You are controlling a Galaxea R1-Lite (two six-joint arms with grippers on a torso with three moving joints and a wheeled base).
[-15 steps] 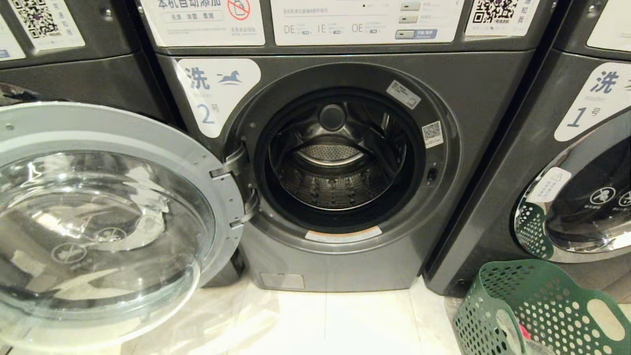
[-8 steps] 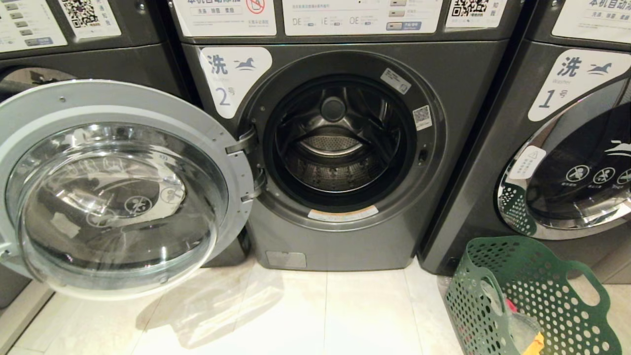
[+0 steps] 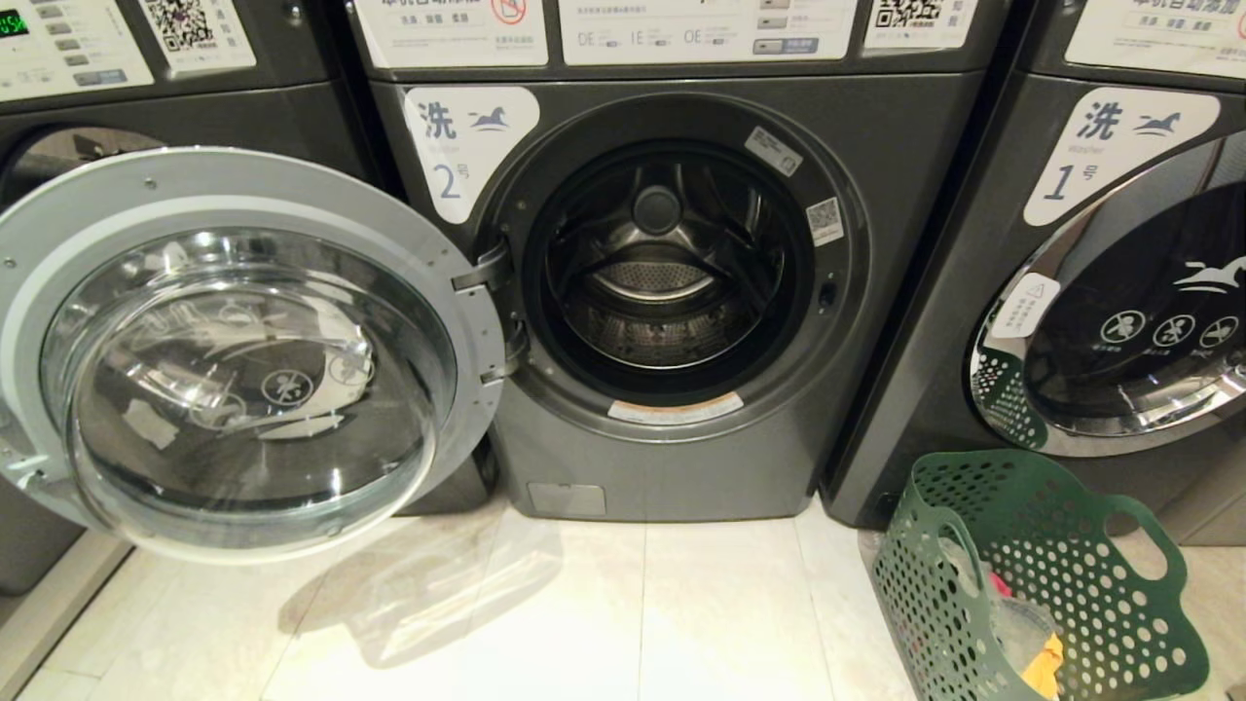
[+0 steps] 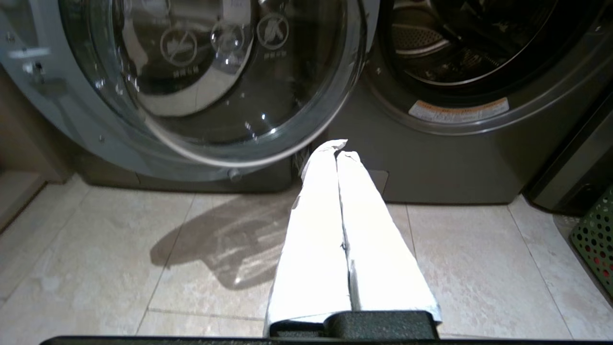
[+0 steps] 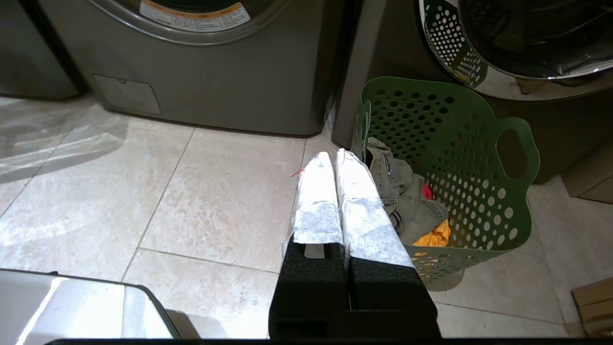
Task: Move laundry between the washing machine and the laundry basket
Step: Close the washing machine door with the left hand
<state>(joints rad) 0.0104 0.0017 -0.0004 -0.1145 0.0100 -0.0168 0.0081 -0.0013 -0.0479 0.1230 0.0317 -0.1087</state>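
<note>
Left tool (image 4: 337, 146) and right tool (image 5: 334, 158) hang low, fingers pressed together, empty.

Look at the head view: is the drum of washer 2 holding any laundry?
No: the drum shows only bare metal; the clothes lie in the basket.

The left gripper (image 4: 339, 147) has two long, tapering fingers (image 4: 316, 230) wrapped in white, slightly crinkled tape or cloth, narrowing to rounded tips. At their base sits a flat black mounting block with a raised step in the middle. The right gripper (image 5: 334, 158) has the same white wrapping, here looking more fibrous and frayed, with a thin red thread at the tip at about nine o'clock. Its lower half is bare matte black, two squarish blocks side by side.
</note>
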